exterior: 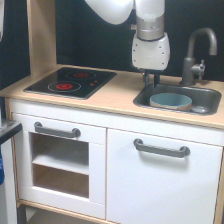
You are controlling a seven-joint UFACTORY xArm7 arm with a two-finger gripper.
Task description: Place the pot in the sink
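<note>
The pot [170, 101], small, round and blue-grey with a tan band under its rim, sits upright inside the sink [212, 96] at the right of the frame. The sink is a dark grey rectangular basin with rounded corners, set into the light wood tabletop [117, 95].

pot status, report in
End effector above sink's back edge, empty, jaw state unclear. Pot sits in sink. Faucet close beside arm.
</note>
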